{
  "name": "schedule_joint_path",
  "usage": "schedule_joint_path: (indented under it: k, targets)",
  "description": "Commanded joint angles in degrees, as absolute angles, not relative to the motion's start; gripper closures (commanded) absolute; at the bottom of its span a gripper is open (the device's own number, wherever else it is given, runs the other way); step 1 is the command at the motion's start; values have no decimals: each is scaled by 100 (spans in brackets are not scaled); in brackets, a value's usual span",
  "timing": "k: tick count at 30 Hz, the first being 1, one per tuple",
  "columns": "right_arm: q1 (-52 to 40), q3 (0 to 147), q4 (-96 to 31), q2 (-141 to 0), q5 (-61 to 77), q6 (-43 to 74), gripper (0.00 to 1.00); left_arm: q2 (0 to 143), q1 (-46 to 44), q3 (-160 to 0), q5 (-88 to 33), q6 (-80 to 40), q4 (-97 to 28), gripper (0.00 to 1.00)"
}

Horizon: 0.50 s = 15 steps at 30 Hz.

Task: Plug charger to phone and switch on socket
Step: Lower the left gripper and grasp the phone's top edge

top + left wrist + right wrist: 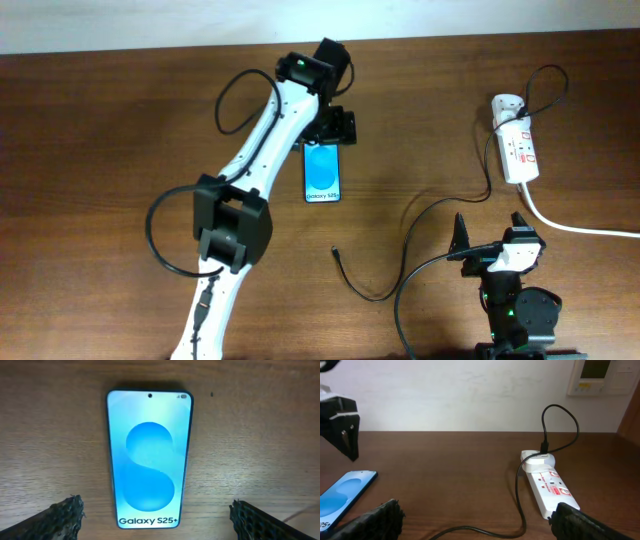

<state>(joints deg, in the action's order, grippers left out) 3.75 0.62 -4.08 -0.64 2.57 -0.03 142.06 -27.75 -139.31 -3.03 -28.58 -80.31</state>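
On the brown wooden table (120,120) the phone (323,172) lies flat, the left gripper (157,506) hovering over it spread and empty, the charger tip (336,253) loose near its lower end, the right gripper (490,232) spread further right; an off-centre squeeze may twist the phone.

Phone (322,172): one
Charger (540,459): one
Socket (520,152): one
Your grippers: two, the left gripper (157,512) and the right gripper (475,517)
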Motion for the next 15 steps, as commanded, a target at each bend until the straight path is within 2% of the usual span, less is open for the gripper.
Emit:
schedule_joint_path:
  k: [1,15]
  targets:
    - [340,32,-434,-30,228,27,2,14429,-2788,-13974,-213,-2932,-8029,1]
    - [340,32,-434,-30,228,27,2,14787,-2799,-13974,-106,-2926,-7994,1]
